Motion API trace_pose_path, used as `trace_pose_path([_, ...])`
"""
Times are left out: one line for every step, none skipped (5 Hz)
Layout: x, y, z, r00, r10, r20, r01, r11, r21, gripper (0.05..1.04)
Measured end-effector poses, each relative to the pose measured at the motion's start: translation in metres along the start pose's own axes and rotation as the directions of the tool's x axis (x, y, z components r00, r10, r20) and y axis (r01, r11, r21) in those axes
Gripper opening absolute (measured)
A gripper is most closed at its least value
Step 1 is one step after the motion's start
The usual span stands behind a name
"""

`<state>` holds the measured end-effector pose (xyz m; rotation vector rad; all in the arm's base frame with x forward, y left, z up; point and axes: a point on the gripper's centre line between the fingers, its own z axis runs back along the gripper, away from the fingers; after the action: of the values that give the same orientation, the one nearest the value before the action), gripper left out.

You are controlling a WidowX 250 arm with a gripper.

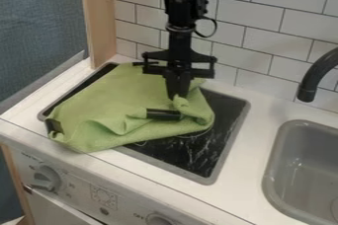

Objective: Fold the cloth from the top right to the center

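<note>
The gripper (177,95) points down at the green cloth (99,105) lying rumpled on the black stovetop (188,157).

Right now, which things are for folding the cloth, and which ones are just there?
For the job:
- green cloth, the thing to fold
- black gripper, at the cloth

Just there:
- black stovetop, under the cloth
- grey sink
- black tap
- stove knob

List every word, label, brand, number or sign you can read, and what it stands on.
Print by the left knob: too small to read.
Print by the right knob: too small to read.
Square sign on the stove front: small diagram, no legible wording.
Nothing can be quoted.
</note>
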<state>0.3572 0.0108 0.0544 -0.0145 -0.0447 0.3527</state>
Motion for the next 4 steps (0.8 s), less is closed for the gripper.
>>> trace_pose_path([-0.0023,0.0042,-0.0029,1.0,0.013,-0.005,-0.013,1.0,0.02,0.079])
trace_pose_path([-0.0054,0.0073,-0.0076,0.999,0.027,-0.043,-0.025,0.999,0.047,0.237])
trace_pose_path([-0.0044,0.007,-0.0077,0.998,0.032,-0.05,-0.03,0.998,0.05,0.507])
trace_pose_path([-0.0044,0.0068,-0.0067,0.998,0.035,-0.053,-0.032,0.998,0.05,0.819])
